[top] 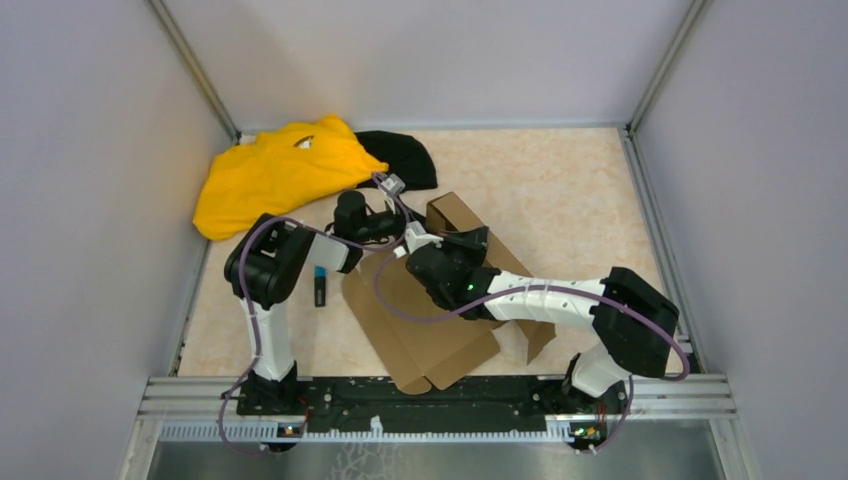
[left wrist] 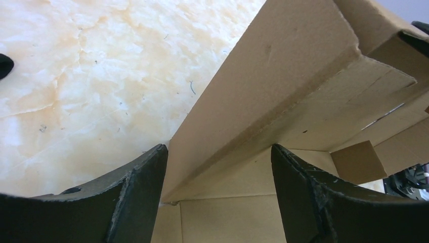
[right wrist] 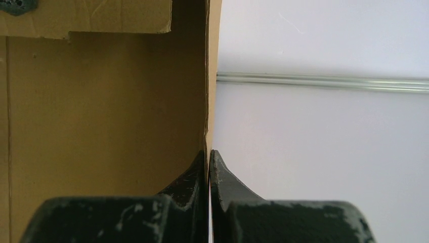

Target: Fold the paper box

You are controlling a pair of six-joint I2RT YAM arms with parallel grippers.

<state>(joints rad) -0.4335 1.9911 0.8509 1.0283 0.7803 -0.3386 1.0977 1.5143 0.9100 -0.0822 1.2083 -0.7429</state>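
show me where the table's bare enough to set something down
Bare table: far right, between the paper box and the right wall; a narrower strip at left, nearer than the yellow cloth. Crowded: the far-left corner with the black cloth too, and the middle.

For the left arm: upright from the base at lower left of the top view, bent sharply at an elbow left of centre, then out to the right toward mid-frame. At its tip the left gripper — jaws spread wide, dark fingers low at either side of the wrist view. For the right arm: up from lower right, folded, stretched left to centre. At its end the right gripper — fingertips pressed together, pinching an edge of the paper box.
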